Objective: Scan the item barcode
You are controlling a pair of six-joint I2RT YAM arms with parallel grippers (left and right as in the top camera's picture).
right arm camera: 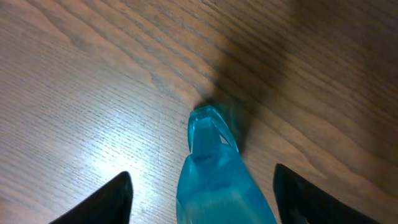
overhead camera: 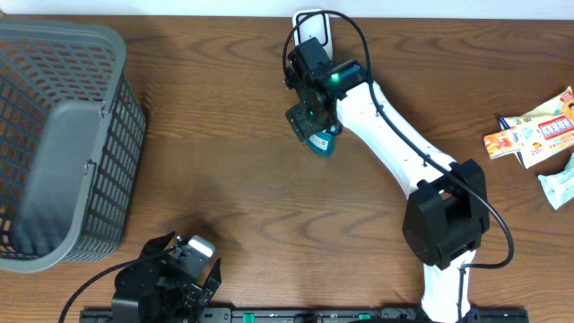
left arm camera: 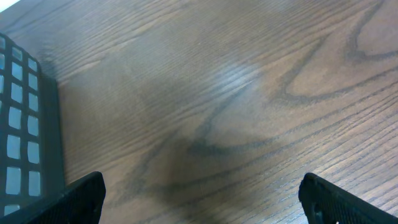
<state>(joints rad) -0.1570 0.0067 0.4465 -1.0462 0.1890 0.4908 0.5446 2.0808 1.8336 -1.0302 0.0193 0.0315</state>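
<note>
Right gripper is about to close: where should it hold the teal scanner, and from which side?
Grip the narrow teal handle across its long sides, coming from above. It runs lengthwise between the right gripper's open fingers, so they meet its flanks squarely.

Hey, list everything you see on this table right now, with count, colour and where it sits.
basket: one, grey, left end of the table
teal item: one, translucent teal, between the right tool's fingers
snack packets: several, orange, white and pale green, right edge
white object: one, far edge, partly hidden by the arm
table: one, brown wood grain
left tool: one, black, open, over bare wood beside the basket
right tool: one, black, jaws apart either side of the teal item
</note>
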